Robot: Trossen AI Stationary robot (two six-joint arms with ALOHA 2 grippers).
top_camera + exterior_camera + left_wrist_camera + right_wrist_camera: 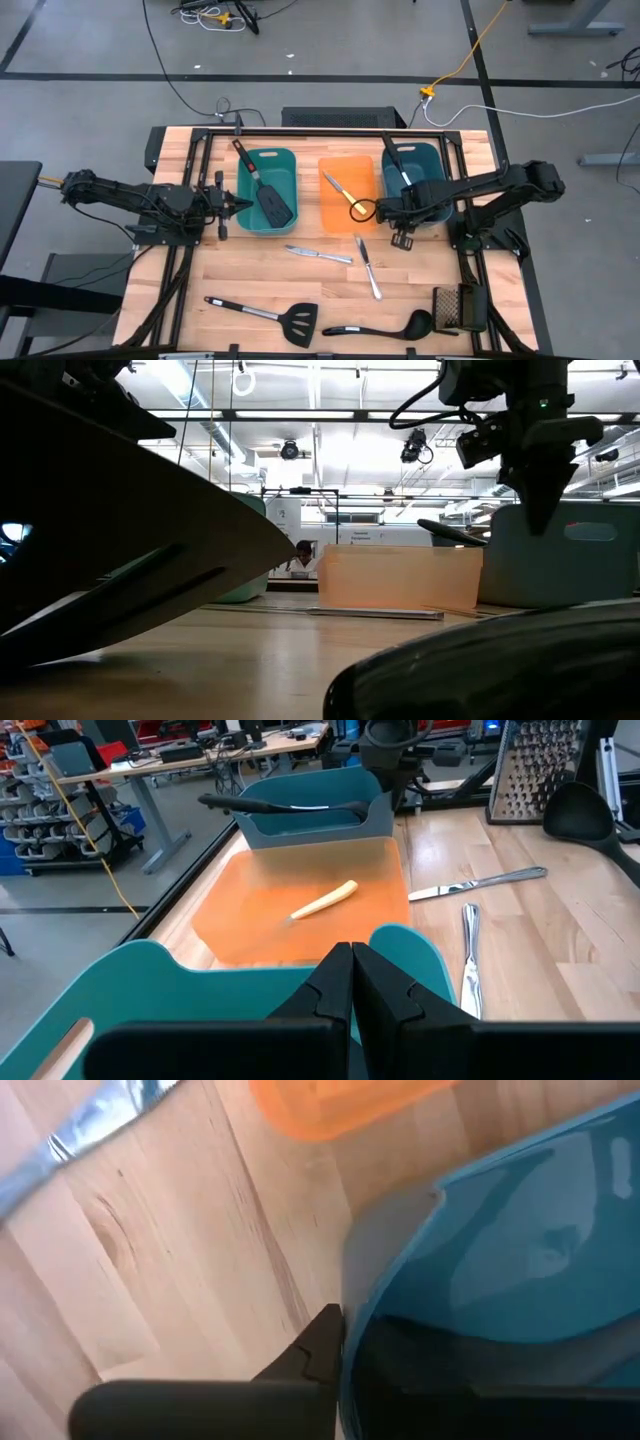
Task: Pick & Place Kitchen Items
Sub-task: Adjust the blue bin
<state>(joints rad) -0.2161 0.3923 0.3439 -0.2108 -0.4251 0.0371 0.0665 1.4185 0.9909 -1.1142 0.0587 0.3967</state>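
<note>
My right gripper points down at the near left corner of the right teal bin, which holds a black utensil. It is shut on the bin's wall. My left gripper is shut and hangs by the left side of the left teal bin, where a black slotted spatula lies. A yellow-handled knife lies in the orange bin. On the table lie two silver knives, a black spatula and a black ladle. My right gripper stands over the right teal bin's near wall, close to its left corner, coming from above. One finger lies against the wall's outer side. The other is behind the see-through wall and shows only as a dark shape. The bin rests on the table.
A dark grater lies at the table's near right corner. A black frame runs around the bins. Bare wood lies between the bins and the loose utensils.
</note>
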